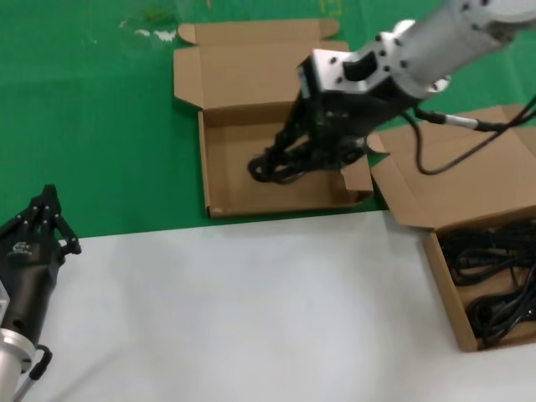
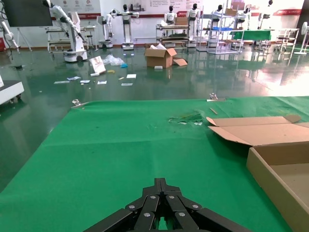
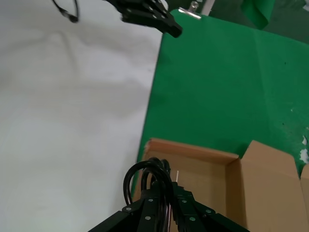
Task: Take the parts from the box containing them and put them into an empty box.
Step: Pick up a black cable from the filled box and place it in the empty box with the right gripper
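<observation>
Green matting (image 1: 100,126) covers the far half of the work surface, white sheet (image 1: 251,310) the near half — both cartons sit along that seam.

Empty box (image 1: 243,180): directly beneath the right gripper, lid folded back on the far side. Its floor shows bare around the cord; nothing else lies in it.

Box containing them (image 1: 444,276): off to the right gripper's own right and nearer the robot, lid (image 1: 452,184) open toward the arm. Remaining cords (image 1: 498,280) lie in two dark heaps inside, well apart from the gripper.

Right gripper (image 1: 289,159): held above the empty box, fingers clamped on one coiled cord (image 1: 268,167). In the right wrist view a loop of the bundle (image 3: 145,176) sticks out past the fingertips, toward the box wall on the white-sheet side. Bundle's long axis looks to run roughly along the fingers, though the arm hides most of it. Whether the loop touches the floor, cannot tell.

Judgement: the coming move turns on straight-down clearance — the box floor lies just below the cord, so a release should land it inside.

Left gripper (image 1: 46,222): parked far to the left at the mat's edge, fingers drawn together on nothing; right arm is clearly the nearer one.
</observation>
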### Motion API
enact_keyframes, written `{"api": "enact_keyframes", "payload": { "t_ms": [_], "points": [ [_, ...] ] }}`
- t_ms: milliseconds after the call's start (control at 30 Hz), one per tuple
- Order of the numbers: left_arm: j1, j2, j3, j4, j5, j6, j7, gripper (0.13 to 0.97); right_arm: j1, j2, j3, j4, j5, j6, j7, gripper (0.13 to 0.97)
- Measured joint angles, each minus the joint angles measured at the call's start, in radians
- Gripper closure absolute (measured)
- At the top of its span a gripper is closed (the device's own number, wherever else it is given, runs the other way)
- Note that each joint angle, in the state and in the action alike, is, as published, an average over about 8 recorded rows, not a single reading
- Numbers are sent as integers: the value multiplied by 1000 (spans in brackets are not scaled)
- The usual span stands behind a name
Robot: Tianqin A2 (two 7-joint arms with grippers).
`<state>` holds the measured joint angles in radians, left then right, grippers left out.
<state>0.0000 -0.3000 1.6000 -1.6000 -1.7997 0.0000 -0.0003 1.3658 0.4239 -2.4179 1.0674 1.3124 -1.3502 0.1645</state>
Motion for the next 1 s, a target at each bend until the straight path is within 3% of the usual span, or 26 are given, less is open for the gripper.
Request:
{"api": "enact_keyframes", "payload": {
  "t_ms": [367, 667, 1000],
  "points": [
    [0, 0, 0, 0, 0, 0, 0, 957, 5, -229, 10, -400, -84, 203, -175, 924],
    [0, 0, 0, 0, 0, 0, 0, 957, 35, -375, 50, -731, -78, 376, -345, 910],
    [0, 0, 0, 0, 0, 0, 0, 957, 39, -411, 59, -805, -45, 419, -380, 836]
  ]
}}
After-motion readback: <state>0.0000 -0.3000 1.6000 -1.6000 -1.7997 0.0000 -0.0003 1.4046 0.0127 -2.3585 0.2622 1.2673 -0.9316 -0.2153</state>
